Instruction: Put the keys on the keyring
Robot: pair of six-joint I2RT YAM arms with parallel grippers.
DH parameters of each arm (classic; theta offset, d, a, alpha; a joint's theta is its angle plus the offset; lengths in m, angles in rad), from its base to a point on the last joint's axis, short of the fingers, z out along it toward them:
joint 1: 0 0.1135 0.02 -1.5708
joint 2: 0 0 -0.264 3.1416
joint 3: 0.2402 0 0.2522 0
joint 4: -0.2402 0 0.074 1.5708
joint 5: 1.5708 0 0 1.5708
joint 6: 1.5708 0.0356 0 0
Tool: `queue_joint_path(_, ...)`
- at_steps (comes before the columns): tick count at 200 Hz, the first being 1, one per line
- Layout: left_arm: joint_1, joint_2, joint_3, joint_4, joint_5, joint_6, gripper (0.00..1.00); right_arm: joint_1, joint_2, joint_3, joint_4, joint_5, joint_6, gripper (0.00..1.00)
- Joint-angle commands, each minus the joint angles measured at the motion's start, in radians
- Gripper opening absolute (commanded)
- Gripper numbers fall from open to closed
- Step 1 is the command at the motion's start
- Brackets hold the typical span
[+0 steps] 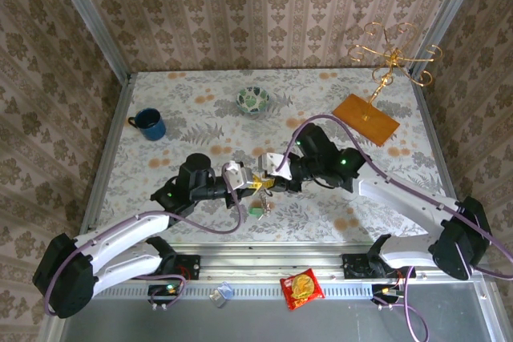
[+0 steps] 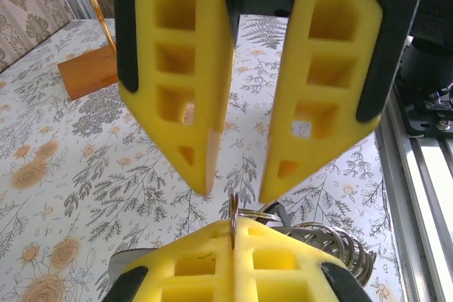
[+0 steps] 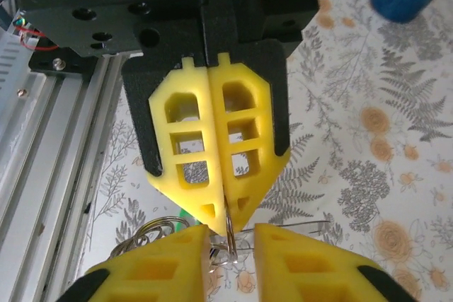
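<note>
Well, the two arms meet nose to nose over the near middle of the flowered surface (image 1: 200,110). The left jaws are pressed fully together, and their yellow foam pads (image 3: 185,139) pinch the keyring (image 3: 228,233), a thin loop seen edge-on poking out from between the tips. The right jaws stand partly open just opposite, their pads (image 2: 177,90) on either side of that loop with a clear gap between them. As far as I can make out they grip nothing. The keys (image 1: 258,207) hang in a small bunch right under the two sets of tips, with a speck of green among silvery coils. Whether any key is actually threaded on the loop I cannot tell. Farther back, a blue mug (image 1: 149,124) stands to the left and a small patterned bowl (image 1: 253,100) near the middle. A gold wire stand (image 1: 390,60) on a wooden base sits toward the right corner. A red snack packet (image 1: 301,288) lies in front of the arm bases.
</note>
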Motion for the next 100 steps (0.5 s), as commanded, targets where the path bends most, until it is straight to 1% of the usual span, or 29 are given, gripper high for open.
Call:
queue_joint_path(1, 0.010, -0.019, -0.010, 0.078, 0.022, -0.020, 0.00, -0.039, -0.056, -0.066, 0.119, -0.049, 0.116, 0.29)
queue_joint_path(42, 0.011, -0.038, -0.077, 0.242, 0.016, -0.099, 0.00, -0.044, -0.069, -0.145, 0.164, -0.078, 0.195, 0.30)
queue_joint_path(85, 0.011, -0.029, -0.113, 0.333, 0.019, -0.142, 0.00, -0.043, -0.051, -0.176, 0.228, -0.103, 0.240, 0.31)
queue_joint_path(100, 0.011, -0.024, -0.120, 0.353, 0.019, -0.151, 0.00, -0.043, -0.041, -0.176, 0.238, -0.107, 0.245, 0.29)
